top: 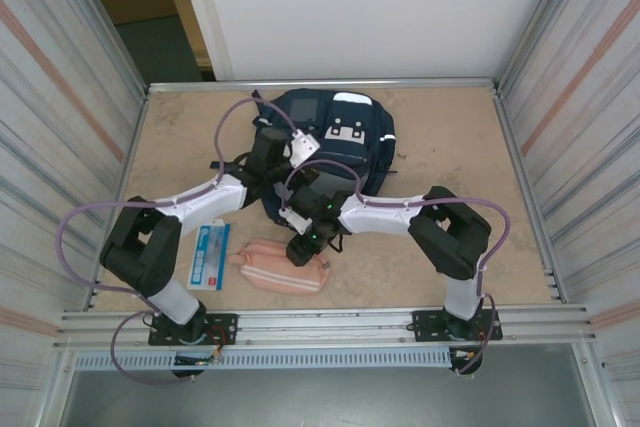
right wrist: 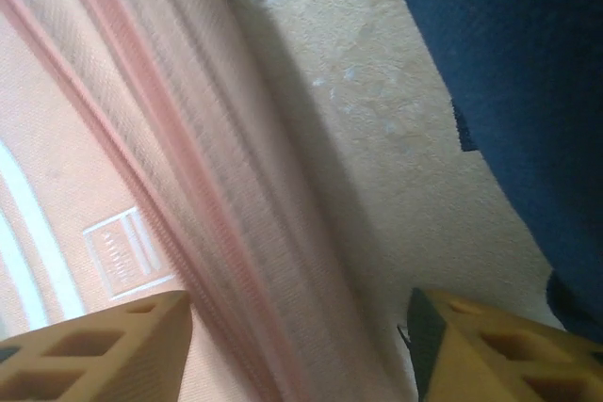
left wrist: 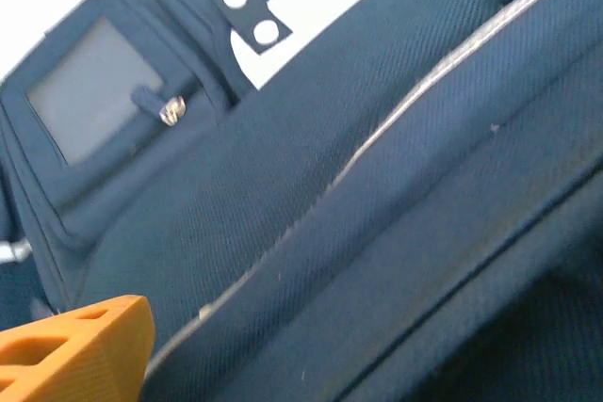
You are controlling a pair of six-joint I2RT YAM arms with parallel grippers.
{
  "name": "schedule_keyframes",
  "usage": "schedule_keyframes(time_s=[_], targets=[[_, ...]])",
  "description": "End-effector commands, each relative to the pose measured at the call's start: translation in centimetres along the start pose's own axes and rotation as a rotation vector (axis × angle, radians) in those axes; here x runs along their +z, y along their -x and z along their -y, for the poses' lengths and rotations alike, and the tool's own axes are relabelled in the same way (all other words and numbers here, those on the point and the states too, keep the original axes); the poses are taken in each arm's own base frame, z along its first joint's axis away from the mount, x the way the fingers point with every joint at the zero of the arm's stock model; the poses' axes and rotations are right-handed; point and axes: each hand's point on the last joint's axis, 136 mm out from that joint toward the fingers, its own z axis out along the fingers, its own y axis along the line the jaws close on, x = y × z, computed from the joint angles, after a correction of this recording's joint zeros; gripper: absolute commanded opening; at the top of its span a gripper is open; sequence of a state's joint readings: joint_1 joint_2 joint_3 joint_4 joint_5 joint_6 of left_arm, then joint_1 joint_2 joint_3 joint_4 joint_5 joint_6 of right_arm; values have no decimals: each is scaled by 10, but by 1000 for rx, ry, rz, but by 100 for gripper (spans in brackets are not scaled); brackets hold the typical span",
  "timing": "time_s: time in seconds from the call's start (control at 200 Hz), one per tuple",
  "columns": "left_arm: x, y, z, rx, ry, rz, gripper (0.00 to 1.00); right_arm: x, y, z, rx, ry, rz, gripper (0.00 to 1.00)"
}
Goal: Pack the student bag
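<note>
The student bag [top: 335,137], navy with white patches and a grey front patch [left wrist: 89,87], lies flat at the far middle of the table. My left gripper [top: 270,139] hovers over its left side. One orange finger [left wrist: 80,350] shows at the frame's edge over the bag fabric [left wrist: 377,185], jaws wide, holding nothing. A pink pencil pouch [top: 285,267] lies near the front edge. My right gripper [top: 303,251] is low over its top right part, open. In the right wrist view the gripper [right wrist: 301,350] straddles the pouch's [right wrist: 141,138] edge, one finger over the pouch, the other over the table.
A blue-and-white flat packet [top: 208,255] lies left of the pouch. The bag's dark straps [top: 228,164] trail to its left. Striped curtains close in both sides, and a rail [top: 330,322] runs along the front edge. Bare beige tabletop [top: 450,137] lies right of the bag.
</note>
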State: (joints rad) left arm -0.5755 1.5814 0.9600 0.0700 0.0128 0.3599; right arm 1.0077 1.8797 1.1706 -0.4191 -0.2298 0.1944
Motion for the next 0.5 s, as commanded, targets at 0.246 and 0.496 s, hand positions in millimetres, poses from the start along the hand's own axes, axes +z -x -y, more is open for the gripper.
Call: schedule_keyframes(time_s=[0.246,0.496], targets=[[-103,-5,39,-268,-79,131,99,-8,-27,-5,96,27,-53,11],[-177,-42,20,-725,31,70,99,-54,-10,-17,56,60,167,5]])
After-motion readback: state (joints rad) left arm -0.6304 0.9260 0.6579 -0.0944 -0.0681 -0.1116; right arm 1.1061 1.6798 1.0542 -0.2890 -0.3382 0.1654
